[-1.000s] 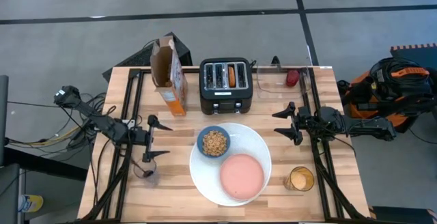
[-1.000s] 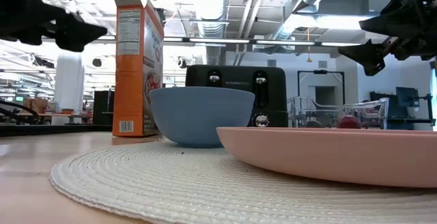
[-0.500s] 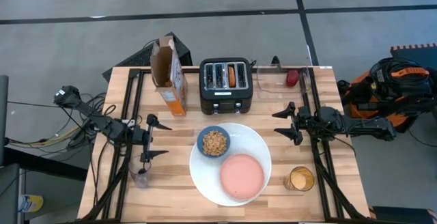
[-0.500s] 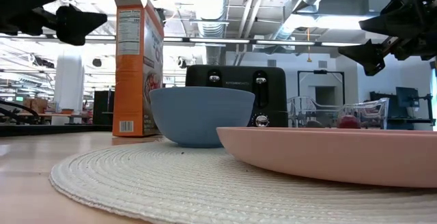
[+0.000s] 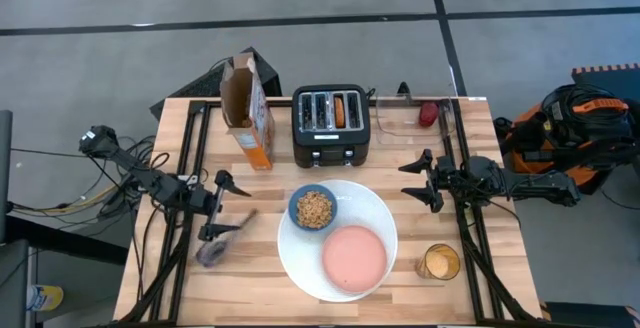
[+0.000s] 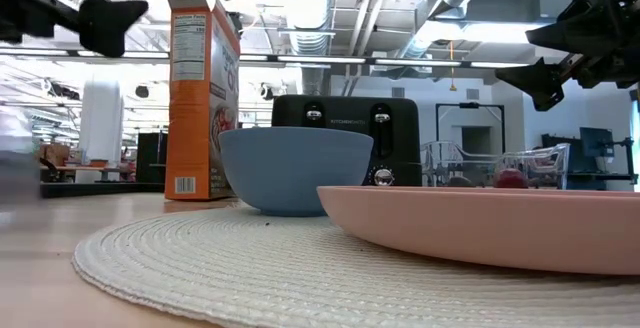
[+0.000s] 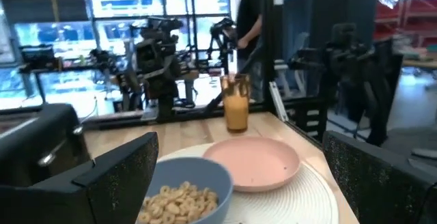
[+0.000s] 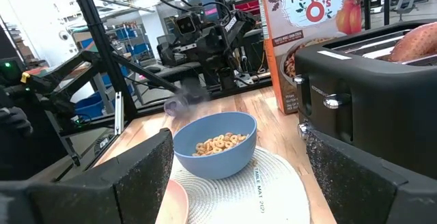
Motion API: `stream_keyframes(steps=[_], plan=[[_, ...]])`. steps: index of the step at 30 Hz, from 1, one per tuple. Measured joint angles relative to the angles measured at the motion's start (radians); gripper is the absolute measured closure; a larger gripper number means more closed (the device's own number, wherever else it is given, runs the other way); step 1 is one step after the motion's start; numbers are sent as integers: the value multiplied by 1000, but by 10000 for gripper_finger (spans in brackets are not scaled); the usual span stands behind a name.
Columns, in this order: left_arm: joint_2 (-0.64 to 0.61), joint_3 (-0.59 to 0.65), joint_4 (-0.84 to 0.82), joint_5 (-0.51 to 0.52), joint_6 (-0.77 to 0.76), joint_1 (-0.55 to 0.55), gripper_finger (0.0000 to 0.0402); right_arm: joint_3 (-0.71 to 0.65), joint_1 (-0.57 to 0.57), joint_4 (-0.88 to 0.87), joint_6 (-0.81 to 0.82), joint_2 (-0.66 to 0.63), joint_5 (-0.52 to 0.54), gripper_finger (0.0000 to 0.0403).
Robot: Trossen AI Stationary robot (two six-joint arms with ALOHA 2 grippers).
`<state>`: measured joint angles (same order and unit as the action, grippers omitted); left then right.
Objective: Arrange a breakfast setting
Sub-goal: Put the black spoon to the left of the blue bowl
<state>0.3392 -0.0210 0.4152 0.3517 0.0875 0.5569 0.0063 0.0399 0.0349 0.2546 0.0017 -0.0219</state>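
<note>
The left gripper (image 5: 240,209) is hanging with its fingers spread wide and holding nothing, over the bare wood to the left of the big white round plate (image 5: 377,211). Just beside it, the clear purplish tumbler (image 5: 213,253) is no longer showing as the small upright round it was half a second ago. It is now reading as a long smear running from the table's left part up toward the gripper's nearer finger, so it is apparently tipping or rolling. Whether it is already lying flat cannot be told. In the low view the gripper is also sitting a little further toward the edge than a moment back. The rest is staying put: the small blue bowl (image 5: 313,208), filled with cereal, and the pink saucer (image 5: 354,258) are resting on the plate. The orange cereal box (image 5: 250,108) is standing left of the black toaster (image 5: 332,118), and the round toasted bread (image 5: 340,111) is waiting in a slot. The right gripper (image 5: 414,183) is idling, fingers wide apart, just right of the plate, with the amber glass (image 5: 439,262) nearer the front edge. The tumbler is probably needing to be caught and stood up again before the setting is going any further.
</note>
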Motion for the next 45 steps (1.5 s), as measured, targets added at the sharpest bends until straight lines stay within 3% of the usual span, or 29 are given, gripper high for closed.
stream_keyframes(steps=[13,25,40,45], plan=[[0,-159,-110,-6,93,28,2,0,0,0,0,0,0,47],[1,-160,-331,26,-114,28,2,0,0,0,0,0,0,47],[1,-160,-335,27,-141,28,2,0,0,0,0,0,0,47],[1,-160,-335,21,-252,28,2,0,0,0,0,0,0,47]])
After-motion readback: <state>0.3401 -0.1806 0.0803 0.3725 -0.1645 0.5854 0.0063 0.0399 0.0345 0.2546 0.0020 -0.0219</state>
